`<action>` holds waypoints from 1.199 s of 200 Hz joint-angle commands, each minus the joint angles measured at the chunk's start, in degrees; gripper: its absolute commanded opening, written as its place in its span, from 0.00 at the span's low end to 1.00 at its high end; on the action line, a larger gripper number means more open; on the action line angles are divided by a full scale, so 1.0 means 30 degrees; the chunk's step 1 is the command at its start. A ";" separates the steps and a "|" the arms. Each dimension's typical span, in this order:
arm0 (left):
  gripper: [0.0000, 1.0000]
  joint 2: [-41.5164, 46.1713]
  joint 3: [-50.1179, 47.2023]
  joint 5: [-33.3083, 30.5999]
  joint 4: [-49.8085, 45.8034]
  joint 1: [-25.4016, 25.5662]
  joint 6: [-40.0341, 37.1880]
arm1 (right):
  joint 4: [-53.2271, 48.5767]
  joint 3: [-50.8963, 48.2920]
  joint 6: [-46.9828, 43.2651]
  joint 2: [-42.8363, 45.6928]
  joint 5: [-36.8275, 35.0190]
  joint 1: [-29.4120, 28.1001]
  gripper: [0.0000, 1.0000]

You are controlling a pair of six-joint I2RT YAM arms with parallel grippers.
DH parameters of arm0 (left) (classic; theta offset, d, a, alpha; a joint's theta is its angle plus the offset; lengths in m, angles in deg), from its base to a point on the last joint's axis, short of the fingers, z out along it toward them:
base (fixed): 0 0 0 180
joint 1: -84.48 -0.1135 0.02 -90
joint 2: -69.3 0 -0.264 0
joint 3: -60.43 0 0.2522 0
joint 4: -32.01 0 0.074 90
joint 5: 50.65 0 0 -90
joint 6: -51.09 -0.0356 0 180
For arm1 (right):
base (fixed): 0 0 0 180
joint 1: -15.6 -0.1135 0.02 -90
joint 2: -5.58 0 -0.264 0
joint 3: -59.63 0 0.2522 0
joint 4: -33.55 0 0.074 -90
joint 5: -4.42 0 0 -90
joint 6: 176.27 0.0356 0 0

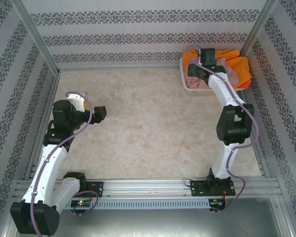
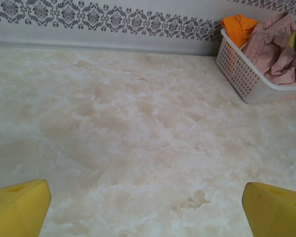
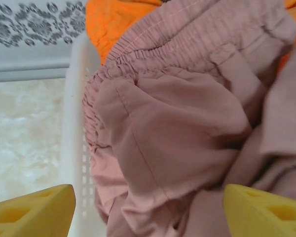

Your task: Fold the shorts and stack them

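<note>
Lower wide-open right claw onto soft dusty pink cloth shorts inside white plastic lattice basket; pinch just that pair.

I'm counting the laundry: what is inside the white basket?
In the basket, dusty pink shorts lie crumpled on top, with orange shorts beneath and behind them. The pink cloth hides how many orange pairs there are.

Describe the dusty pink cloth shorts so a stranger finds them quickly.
Find the white plastic lattice basket in the far right corner of the table. The dusty pink cloth shorts lie on top, below the right gripper; the neighbouring bright orange shorts differ in colour.
</note>
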State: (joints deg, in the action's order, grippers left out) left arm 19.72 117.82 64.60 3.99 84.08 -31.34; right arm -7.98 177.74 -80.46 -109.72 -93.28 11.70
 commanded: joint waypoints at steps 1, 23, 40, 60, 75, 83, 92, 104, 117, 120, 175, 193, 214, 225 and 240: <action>1.00 0.0471 -0.0313 0.0068 -0.0569 -0.0160 -0.0289 | -0.1834 0.1883 -0.0483 -0.1581 -0.1705 -0.0106 0.68; 1.00 0.0583 -0.0375 0.0065 -0.0775 -0.0158 -0.0440 | -0.1767 0.2803 -0.0353 -0.2492 -0.1809 -0.0106 0.50; 1.00 0.0689 -0.0409 -0.0083 -0.0791 -0.0158 -0.0474 | -0.1672 0.3205 -0.0165 -0.2598 -0.1669 -0.0120 0.32; 1.00 0.0708 -0.0370 -0.0074 -0.0763 -0.0158 -0.0474 | -0.1584 0.3554 0.0107 -0.2185 -0.1746 -0.0120 0.12; 1.00 0.0734 -0.0376 -0.0084 -0.0783 -0.0160 -0.0503 | -0.1455 0.3601 0.0204 -0.1398 -0.1516 -0.0215 0.00; 1.00 0.0784 -0.0376 -0.0078 -0.0796 -0.0158 -0.0554 | -0.1308 0.3552 0.0190 -0.0804 -0.1432 -0.0328 0.00; 1.00 0.0813 -0.0388 -0.0070 -0.0791 -0.0158 -0.0562 | -0.1125 0.3466 0.0190 -0.0059 -0.1392 -0.0440 0.00; 1.00 0.0837 -0.0408 -0.0104 -0.0772 -0.0158 -0.0551 | -0.0948 0.3454 0.0210 0.0997 -0.1257 -0.0621 0.00; 1.00 0.0905 -0.0396 -0.0111 -0.0740 -0.0174 -0.0532 | -0.0801 0.3553 0.0313 0.2082 -0.1082 -0.0800 0.00; 1.00 0.0911 -0.0399 -0.0111 -0.0727 -0.0160 -0.0540 | -0.0771 0.3592 0.0339 0.2331 -0.0994 -0.0833 0.00; 1.00 0.1163 -0.0511 -0.0133 -0.0499 -0.0173 -0.0503 | -0.1165 0.5797 0.0909 0.5358 0.1219 -0.1710 0.00; 1.00 0.1299 -0.0545 -0.0156 -0.0422 -0.0161 -0.0463 | -0.1348 0.6884 0.0909 0.5707 0.2474 -0.2484 0.00; 1.00 0.1496 -0.0628 -0.0188 -0.0269 -0.0166 -0.0463 | -0.1921 0.8877 0.0878 0.5485 0.3499 -0.3890 0.00; 1.00 0.1628 -0.0675 -0.0203 -0.0119 -0.0158 -0.0474 | -0.2144 1.0015 0.0907 0.5154 0.3965 -0.4658 0.00; 1.00 0.1834 -0.0745 -0.0238 0.0049 -0.0158 -0.0474 | -0.2419 1.1656 0.1253 0.4529 0.5021 -0.5620 0.00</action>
State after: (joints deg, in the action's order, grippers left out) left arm 23.70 116.08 64.34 2.31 84.08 -31.42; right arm -14.43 205.63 -78.50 -93.99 -85.22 -1.27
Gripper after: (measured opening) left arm 0.998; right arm 0.053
